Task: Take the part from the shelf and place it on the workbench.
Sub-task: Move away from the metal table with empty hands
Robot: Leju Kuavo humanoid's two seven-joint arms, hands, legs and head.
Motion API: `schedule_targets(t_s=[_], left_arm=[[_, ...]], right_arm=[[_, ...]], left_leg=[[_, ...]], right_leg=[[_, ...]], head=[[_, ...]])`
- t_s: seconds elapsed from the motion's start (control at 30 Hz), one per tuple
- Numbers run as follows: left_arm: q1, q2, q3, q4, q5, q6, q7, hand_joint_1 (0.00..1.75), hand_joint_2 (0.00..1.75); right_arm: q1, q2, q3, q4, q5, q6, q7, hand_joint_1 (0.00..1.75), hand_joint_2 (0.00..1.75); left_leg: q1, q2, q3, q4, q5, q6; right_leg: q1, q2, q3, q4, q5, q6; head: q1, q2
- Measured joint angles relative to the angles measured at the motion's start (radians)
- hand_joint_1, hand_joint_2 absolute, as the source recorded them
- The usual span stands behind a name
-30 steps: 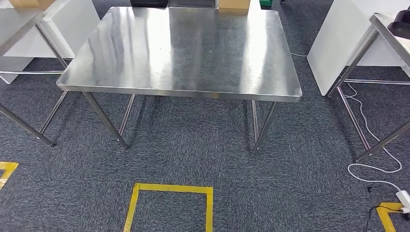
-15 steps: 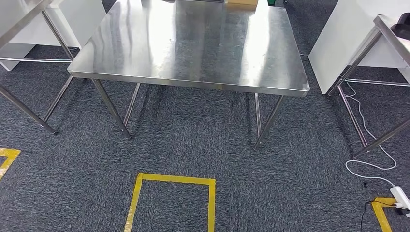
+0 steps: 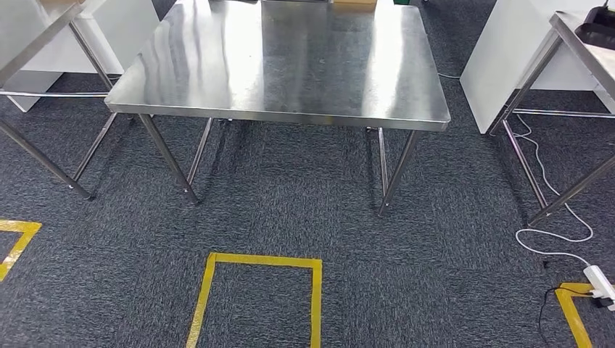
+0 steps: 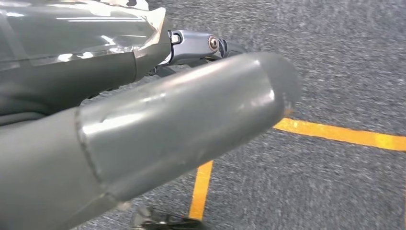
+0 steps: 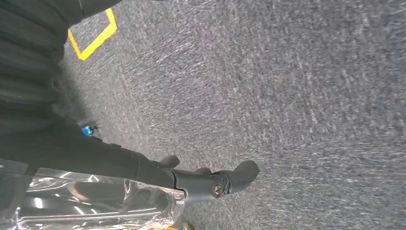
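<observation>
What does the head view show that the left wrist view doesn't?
Head view: a steel table with a bare top, neighbouring tables, a white cable and a power strip. Left wrist view: the left hand close up, with shiny clear wrap on it. Both: grey carpet and yellow floor tape.

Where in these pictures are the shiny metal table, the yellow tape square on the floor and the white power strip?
Metal table (image 3: 283,65): head view, middle of its bare top.
Yellow tape square (image 3: 265,259): head view, bottom middle.
White power strip (image 3: 600,280): head view, its body.
</observation>
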Motion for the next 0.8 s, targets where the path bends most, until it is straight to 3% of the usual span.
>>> schedule_targets(t_s=[0.03,0.07,0.13,0.17,0.2,0.3,0.33,0.4,0.47,0.5,0.53,0.57,0.63,0.7,0.73,0.8], left_arm=[[0.0,0.0,0.0,0.0,0.0,0.001,0.0,0.0,0.0],[0.0,0.0,0.0,0.0,0.0,0.002,0.0,0.0,0.0],[0.0,0.0,0.0,0.0,0.0,0.004,-0.001,0.0,0.0],[0.0,0.0,0.0,0.0,0.0,0.004,-0.002,0.0,0.0],[0.0,0.0,0.0,0.0,0.0,0.005,-0.002,0.0,0.0],[-0.001,-0.001,0.001,0.0,0.0,0.004,-0.004,0.0,0.0],[-0.001,-0.001,0.001,0.0,0.0,0.004,-0.004,0.0,0.0],[-0.001,-0.002,0.001,0.0,0.001,0.002,-0.006,0.0,0.0],[-0.001,0.0,0.003,0.0,0.002,-0.001,-0.006,0.0,0.0],[-0.001,0.0,0.003,0.0,0.003,-0.003,-0.006,0.0,0.0],[-0.001,0.001,0.004,0.0,0.003,-0.004,-0.007,0.0,0.0],[-0.001,0.001,0.004,0.0,0.003,-0.007,-0.007,0.0,0.0],[-0.001,0.0,0.005,0.0,0.002,-0.011,-0.008,0.0,0.0],[-0.002,0.0,0.006,0.0,0.002,-0.013,-0.008,0.0,0.0],[-0.002,0.0,0.006,0.0,0.001,-0.013,-0.007,0.0,0.0],[-0.002,0.001,0.008,0.0,0.001,-0.013,-0.006,0.0,0.0]], right_arm=[[0.001,0.0,0.0,0.0,0.0,0.001,0.001,0.0,1.75],[0.001,0.001,0.0,0.0,0.0,0.001,0.001,0.0,1.75],[0.0,0.001,0.0,0.0,0.0,0.0,0.001,0.0,1.75],[-0.001,0.001,0.0,0.0,-0.001,0.0,0.0,0.0,1.75],[-0.002,0.0,0.0,0.0,-0.001,0.0,-0.001,0.0,1.31],[-0.001,0.0,0.001,0.0,-0.001,0.0,-0.009,0.0,0.0],[-0.001,0.0,0.001,0.0,0.0,0.0,-0.012,0.0,0.0],[-0.001,0.0,0.004,0.0,0.001,0.0,-0.017,0.0,0.0],[-0.001,0.0,0.006,0.0,0.001,0.002,-0.022,0.0,0.0],[0.0,0.0,0.007,0.0,0.001,0.003,-0.024,0.0,0.0],[0.0,0.0,0.007,0.0,0.0,0.005,-0.027,0.0,0.0],[-0.001,0.0,0.008,0.0,-0.001,0.008,-0.028,0.0,0.0],[-0.003,-0.001,0.008,0.0,-0.005,0.012,-0.029,0.0,0.0],[-0.006,-0.002,0.008,0.0,-0.008,0.014,-0.028,0.0,0.0],[-0.006,-0.002,0.008,0.0,-0.009,0.015,-0.027,0.0,0.0],[-0.005,-0.003,0.008,0.0,-0.009,0.015,-0.021,0.0,0.0]], left_leg=[[0.003,0.0,0.014,-0.001,0.009,-0.003],[0.007,0.0,0.046,-0.041,0.035,-0.005],[0.013,-0.001,0.134,-0.176,0.088,-0.009],[0.014,-0.003,0.163,-0.227,0.101,-0.009],[0.013,-0.005,0.177,-0.258,0.104,-0.007],[0.007,-0.006,0.162,-0.275,0.106,0.017],[0.006,-0.005,0.154,-0.278,0.113,0.029],[0.004,-0.002,0.136,-0.281,0.129,0.051],[-0.001,0.0,0.116,-0.281,0.144,0.06],[-0.003,0.0,0.106,-0.28,0.152,0.061],[-0.005,0.001,0.097,-0.28,0.159,0.061],[-0.007,0.0,0.089,-0.28,0.166,0.06],[-0.009,0.0,0.078,-0.279,0.179,0.055],[-0.011,0.001,0.073,-0.279,0.191,0.045],[-0.012,0.001,0.072,-0.279,0.197,0.04],[-0.011,0.002,0.071,-0.281,0.209,0.028]], right_leg=[[-0.001,0.0,-0.008,0.004,0.005,0.002],[-0.002,0.0,-0.015,0.009,0.007,0.005],[-0.002,0.001,-0.029,0.023,0.008,0.008],[0.0,0.001,-0.036,0.031,0.009,0.012],[0.002,0.001,-0.043,0.038,0.012,0.017],[0.007,0.002,-0.066,0.047,0.021,0.041],[0.007,0.002,-0.078,0.061,0.009,0.044],[0.004,0.003,-0.118,0.147,-0.053,0.035],[0.004,0.005,-0.164,0.282,-0.125,0.027],[0.004,0.005,-0.172,0.327,-0.14,0.029],[0.004,0.005,-0.163,0.338,-0.138,0.035],[0.005,0.006,-0.133,0.309,-0.122,0.042],[0.006,0.006,-0.03,0.163,-0.082,0.047],[0.016,0.006,0.052,0.032,-0.07,0.039],[0.021,0.006,0.065,0.005,-0.072,0.034],[0.024,0.006,0.056,0.0,-0.065,0.026]], head=[[0.0,0.0],[-0.001,0.0],[-0.001,0.0],[-0.001,0.0],[0.0,0.0],[0.0,0.0],[0.001,0.0],[0.004,0.0],[0.007,0.0],[0.007,0.0],[0.007,0.0],[0.007,0.0],[0.007,0.0],[0.007,0.0],[0.007,0.0],[0.007,0.0]])
